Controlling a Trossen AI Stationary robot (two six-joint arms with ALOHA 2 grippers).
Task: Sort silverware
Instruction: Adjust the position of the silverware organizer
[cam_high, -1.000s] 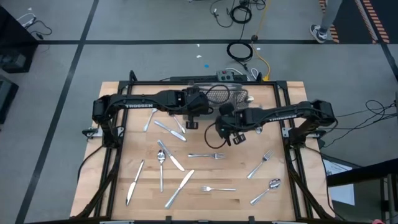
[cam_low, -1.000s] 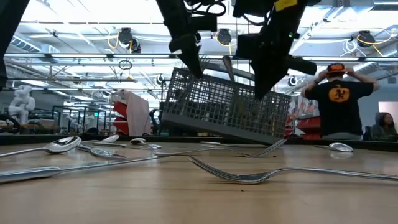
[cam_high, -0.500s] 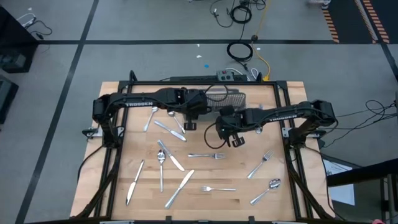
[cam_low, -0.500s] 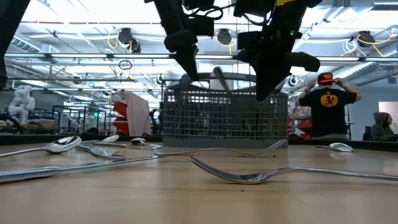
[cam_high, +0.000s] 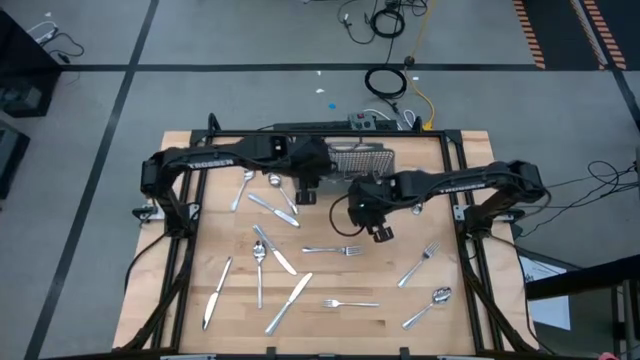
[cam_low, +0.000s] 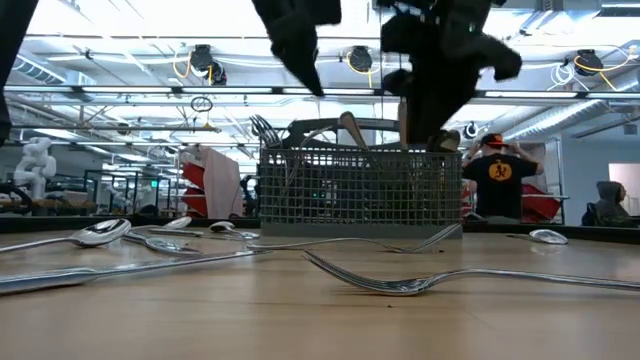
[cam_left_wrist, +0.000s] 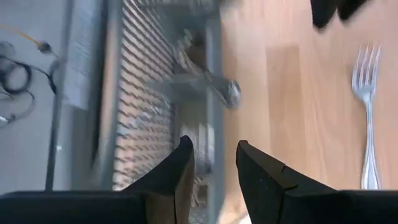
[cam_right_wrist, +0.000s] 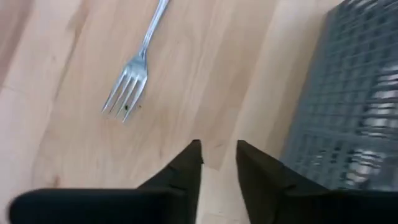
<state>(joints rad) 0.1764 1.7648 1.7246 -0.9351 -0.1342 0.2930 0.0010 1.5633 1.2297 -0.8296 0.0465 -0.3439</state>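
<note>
Wire-mesh grey basket (cam_high: 362, 159) stands upright between both jaws; left gripper (cam_left_wrist: 211, 163) and right gripper (cam_right_wrist: 217, 163) are released, parted slightly. Slim shiny forks (cam_right_wrist: 138, 67) lie on woodgrain table (cam_high: 400, 310).

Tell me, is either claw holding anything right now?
No. The left claw and right claw both stand open and empty beside the wire basket.

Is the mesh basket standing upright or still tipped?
Upright. In the low view the basket sits level on the table, rim on top, utensil handles sticking up.
</note>
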